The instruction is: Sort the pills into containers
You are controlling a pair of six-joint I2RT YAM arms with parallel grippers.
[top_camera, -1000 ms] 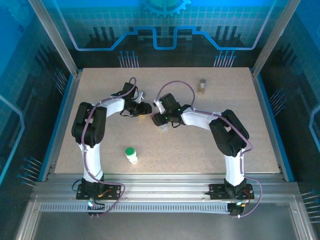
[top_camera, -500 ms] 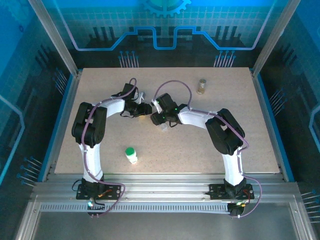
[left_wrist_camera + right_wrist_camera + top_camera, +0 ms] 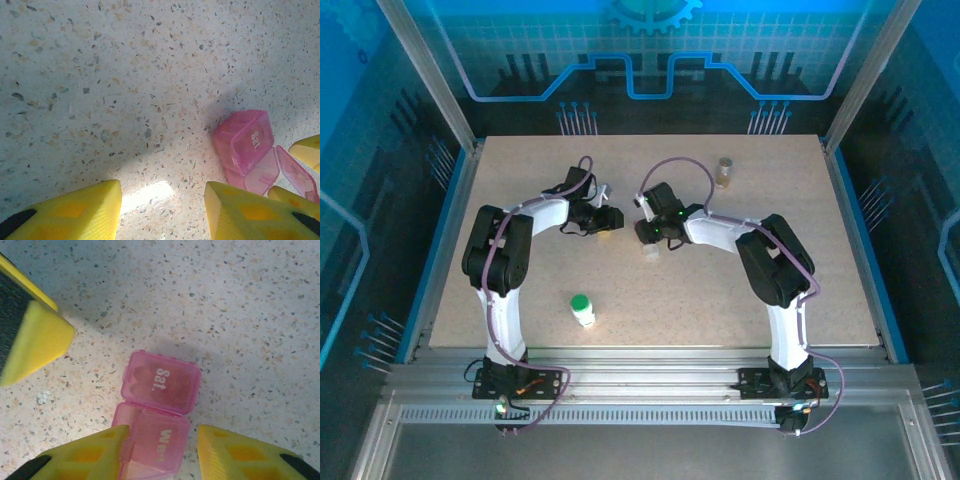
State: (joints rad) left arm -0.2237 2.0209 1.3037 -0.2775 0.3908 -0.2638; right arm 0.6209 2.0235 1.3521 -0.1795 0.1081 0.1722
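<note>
Right wrist view: translucent pink plastic pill box (image 3: 160, 385) flat on speckled table (image 3: 250, 300), near end between right gripper (image 3: 161, 434) fingers set narrowly around it; clamped or not, cannot tell. Left gripper (image 3: 162, 187) beside it, parted, holding nothing. Probably light, stiff, slick, with fragile hinged lids; best pinched across side walls.

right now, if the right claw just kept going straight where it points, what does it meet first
Probably the pink pill box: its Wed cell lies between the fingers of the right claw, with the Sat. cell just ahead. Depth is unclear.
</note>
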